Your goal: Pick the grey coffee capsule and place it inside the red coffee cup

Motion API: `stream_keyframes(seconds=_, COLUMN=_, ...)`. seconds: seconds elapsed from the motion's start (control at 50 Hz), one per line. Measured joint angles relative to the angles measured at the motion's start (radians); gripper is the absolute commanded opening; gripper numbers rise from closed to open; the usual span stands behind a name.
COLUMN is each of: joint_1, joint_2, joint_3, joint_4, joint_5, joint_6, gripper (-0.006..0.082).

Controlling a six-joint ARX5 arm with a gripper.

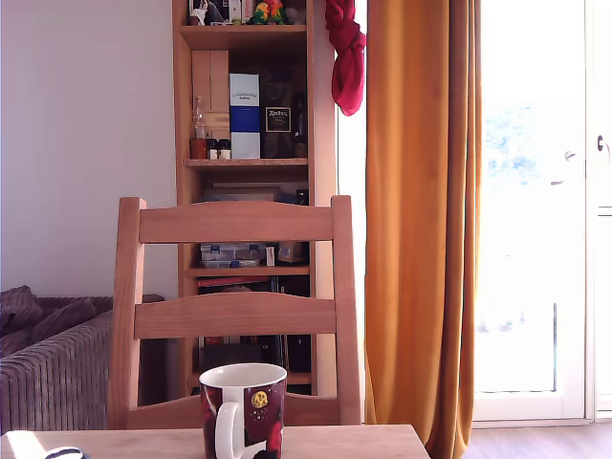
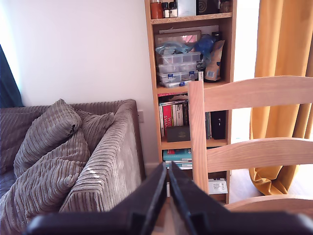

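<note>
So from where I'm standing, the cup (image 1: 243, 411) sits bottom centre of the exterior view, on the table (image 1: 363, 442), right in front of the chair (image 1: 234, 311). It's upright, white inside, handle facing the camera.

The capsule (image 1: 63, 452) is, I think, that small dark rounded thing with a paler edge at the very bottom left of the exterior view, half cut off by the frame. It's too cropped to be sure, but it sits well apart from the cup.

The gripper (image 2: 167, 188) only shows in the wrist view, bottom centre. The two black fingers are pressed nearly together with just a sliver of gap, and nothing is pinched between them. It's pointing out at the sofa (image 2: 63, 161) and the bookshelf (image 2: 188, 73), not down at the table, so I'd say the pick hasn't started.

Handling-wise, my guess is the capsule is very light, with a stiff thin shell and a smooth, somewhat slippery surface. It could easily pop out or skid away if squeezed off-centre. I'd open the fingers, come straight down, and grab it across the body just under the rim, so the rim stops it sliding through. A gentle squeeze should do, since a thin shell would dent. The cup looks heavy and stable, with a wide mouth, so the drop should be forgiving.
</note>
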Motion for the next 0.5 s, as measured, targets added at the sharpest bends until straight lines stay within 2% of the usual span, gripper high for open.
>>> stream_keyframes(seconds=0.1, joint_1=0.012, joint_2=-0.001, joint_3=0.01, joint_4=-0.071, joint_5=0.064, joint_6=0.0, gripper=-0.0016)
stream_keyframes(seconds=0.22, joint_1=0.013, joint_2=-0.001, joint_3=0.009, joint_4=-0.225, joint_5=0.075, joint_6=0.0, gripper=-0.0016)
stream_keyframes(seconds=0.38, joint_1=0.013, joint_2=-0.001, joint_3=0.01, joint_4=-0.207, joint_5=0.078, joint_6=-0.047, gripper=-0.0016)
stream_keyframes(seconds=0.5, joint_1=0.013, joint_2=-0.001, joint_3=0.01, joint_4=-0.083, joint_5=0.099, joint_6=-0.153, gripper=-0.0015)
